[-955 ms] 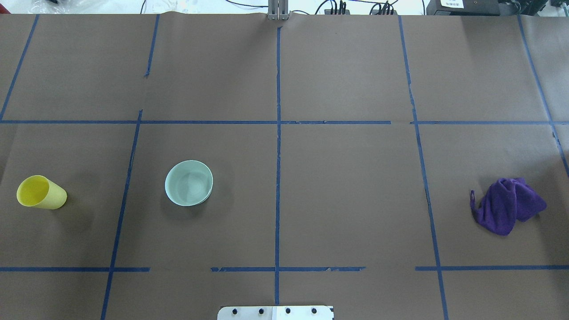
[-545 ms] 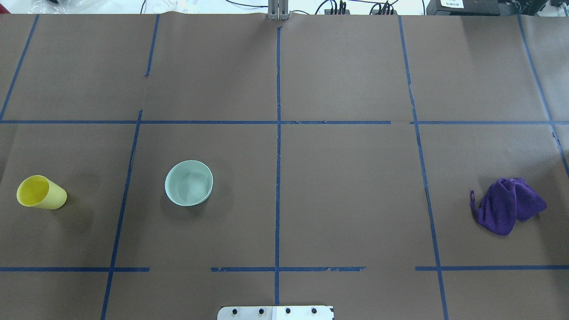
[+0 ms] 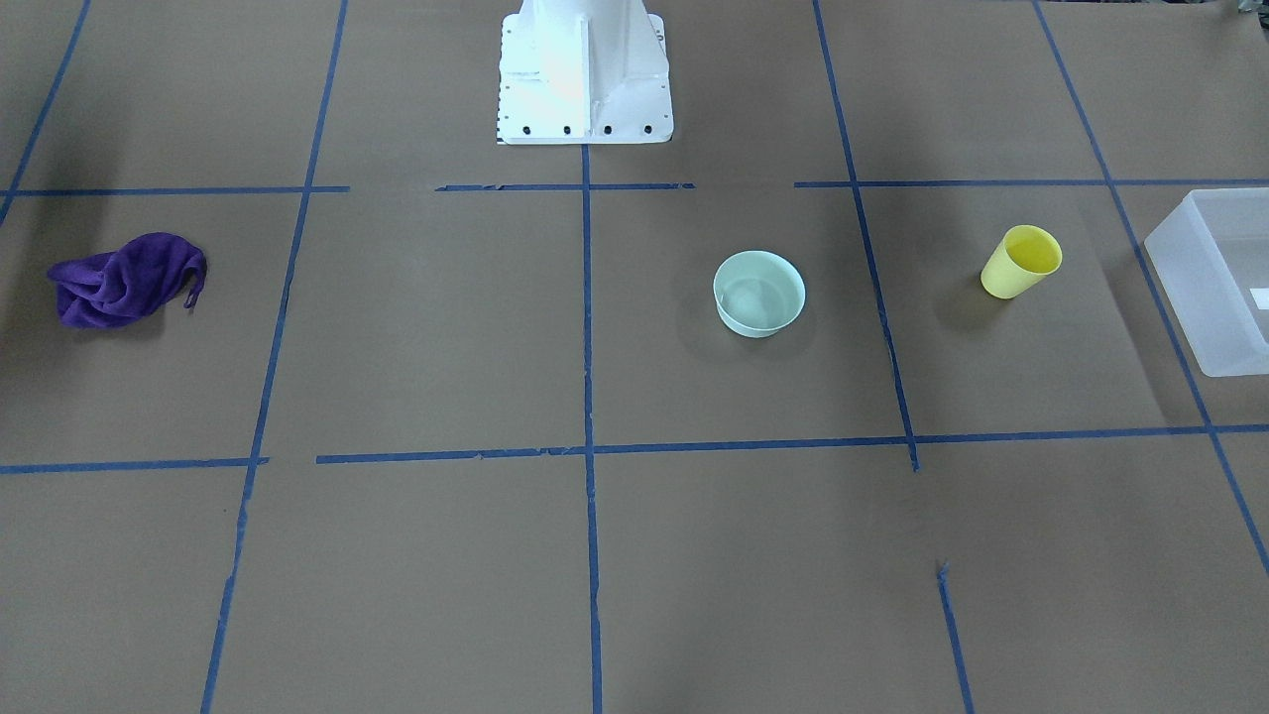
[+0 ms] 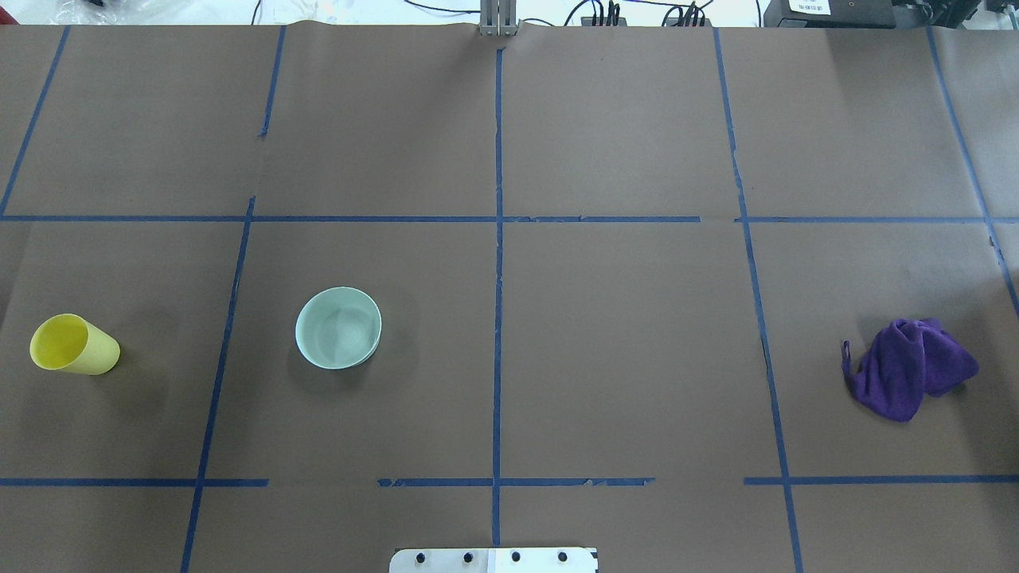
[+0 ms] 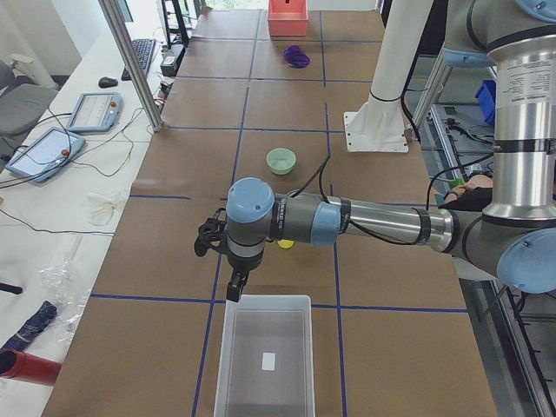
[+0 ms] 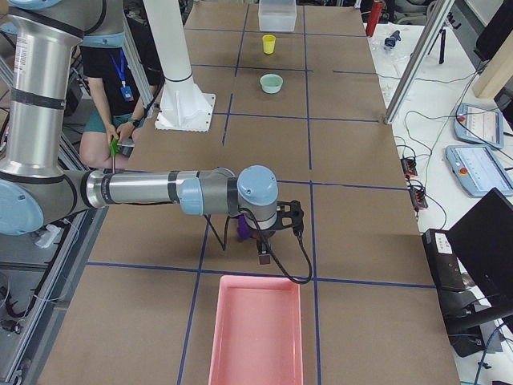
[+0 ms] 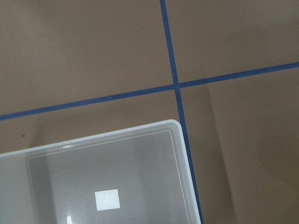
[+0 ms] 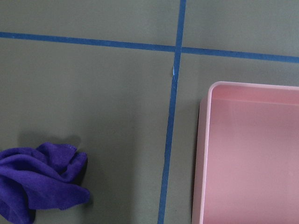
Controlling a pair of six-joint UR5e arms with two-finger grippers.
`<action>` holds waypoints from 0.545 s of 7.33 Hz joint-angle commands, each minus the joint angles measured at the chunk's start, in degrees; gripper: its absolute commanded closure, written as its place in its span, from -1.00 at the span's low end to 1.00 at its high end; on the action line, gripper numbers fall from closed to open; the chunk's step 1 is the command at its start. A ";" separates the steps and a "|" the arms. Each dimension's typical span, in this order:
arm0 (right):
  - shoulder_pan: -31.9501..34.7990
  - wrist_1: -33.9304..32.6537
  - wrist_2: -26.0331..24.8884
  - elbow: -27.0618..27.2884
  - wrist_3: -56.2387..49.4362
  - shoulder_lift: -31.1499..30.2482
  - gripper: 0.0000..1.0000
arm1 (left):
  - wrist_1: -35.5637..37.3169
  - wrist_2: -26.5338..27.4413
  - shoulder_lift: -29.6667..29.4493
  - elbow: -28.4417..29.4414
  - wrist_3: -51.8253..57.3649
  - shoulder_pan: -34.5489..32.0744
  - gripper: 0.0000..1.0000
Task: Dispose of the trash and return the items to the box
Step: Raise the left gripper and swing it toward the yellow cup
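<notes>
The yellow cup point(image 4: 74, 344) stands upright at the table's left end. The mint-green bowl point(image 4: 338, 327) sits to its right, empty; it also shows in the front view point(image 3: 758, 292), as does the cup point(image 3: 1021, 261). The frosted box point(image 5: 265, 300) lies beyond the cup at the left end, empty, its rim in the left wrist view point(image 7: 117, 135). My left gripper point(image 5: 234, 283) hovers between cup and box; I cannot tell if it is open. My right gripper point(image 6: 262, 257) hovers by the purple cloth point(image 4: 907, 366); I cannot tell its state either.
A pink tray point(image 8: 247, 158) lies at the table's right end, just past the purple cloth point(image 8: 39, 179). The robot's white base point(image 3: 583, 69) stands at the near middle edge. Blue tape lines grid the brown table cover.
</notes>
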 commanded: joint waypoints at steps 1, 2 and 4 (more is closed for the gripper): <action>0.00 5.33 0.11 0.04 1.60 1.55 -1.00 | -25.29 -0.24 0.20 3.42 -0.43 0.07 -1.00; 0.00 6.40 -0.15 0.30 6.13 1.73 -1.00 | -37.02 -0.42 0.03 7.27 -1.04 0.25 -1.00; 0.00 12.19 -0.15 -0.84 6.62 0.86 -1.00 | -50.35 -5.51 -0.32 9.77 -18.72 1.38 -1.00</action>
